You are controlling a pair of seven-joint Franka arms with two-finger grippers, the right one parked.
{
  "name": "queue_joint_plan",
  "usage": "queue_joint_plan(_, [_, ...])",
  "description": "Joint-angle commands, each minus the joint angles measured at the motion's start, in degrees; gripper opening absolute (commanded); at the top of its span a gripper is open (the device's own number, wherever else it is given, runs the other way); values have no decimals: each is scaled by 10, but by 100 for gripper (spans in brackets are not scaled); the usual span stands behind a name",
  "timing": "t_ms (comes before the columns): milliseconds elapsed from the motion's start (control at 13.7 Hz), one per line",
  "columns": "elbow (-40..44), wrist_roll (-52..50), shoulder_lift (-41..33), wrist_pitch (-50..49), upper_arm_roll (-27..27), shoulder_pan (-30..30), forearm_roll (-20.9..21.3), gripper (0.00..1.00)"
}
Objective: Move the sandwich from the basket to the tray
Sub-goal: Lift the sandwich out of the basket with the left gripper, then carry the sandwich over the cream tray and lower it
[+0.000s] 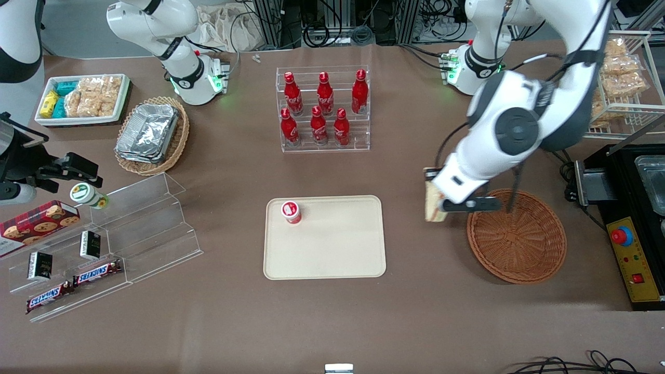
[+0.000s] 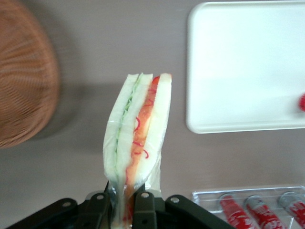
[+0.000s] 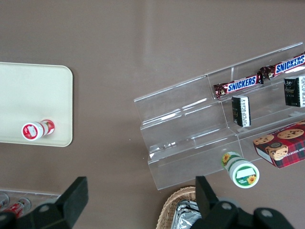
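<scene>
Claw [image 2: 125, 202] clamps the sandwich [image 2: 138, 129] by one end, above the counter [image 1: 332, 322] | sandwich hangs between basket [image 1: 517, 236] and tray [image 1: 332, 249], touching neither | a small red-and-white bottle [image 1: 291, 212] stands on the tray

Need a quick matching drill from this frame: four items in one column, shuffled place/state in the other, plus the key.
Items
1. sandwich
2. basket
3. tray
4. cola bottles

States
A. carries one small red-and-white capped bottle
B. woven, nothing in it
C. clamped in the gripper, above bare table between basket and tray
D. standing in a clear stepped rack

Pairs: 1-C, 2-B, 3-A, 4-D
</scene>
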Motion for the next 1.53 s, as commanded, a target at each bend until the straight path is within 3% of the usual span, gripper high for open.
queue_joint_plan(0, [34, -6, 59, 50, 2, -45, 4, 0])
queue_joint_plan(146, [45, -48, 105, 98, 6, -91, 28, 0])
queue_joint_plan(438, [125, -130, 218, 104, 5, -128, 99, 0])
queue_joint_plan(875, [130, -145, 259, 151, 19, -136, 112, 0])
queue_joint_plan(1094, [129, -267, 266, 150, 24, -156, 235, 1])
queue_joint_plan(1240, [127, -276, 267, 154, 23, -145, 235, 29])
queue_joint_plan(1312, [127, -276, 266, 156, 23, -143, 219, 60])
queue_joint_plan(1385, [126, -277, 267, 156, 23, -144, 212, 100])
queue_joint_plan(1458, [127, -277, 267, 157, 23, -144, 212, 100])
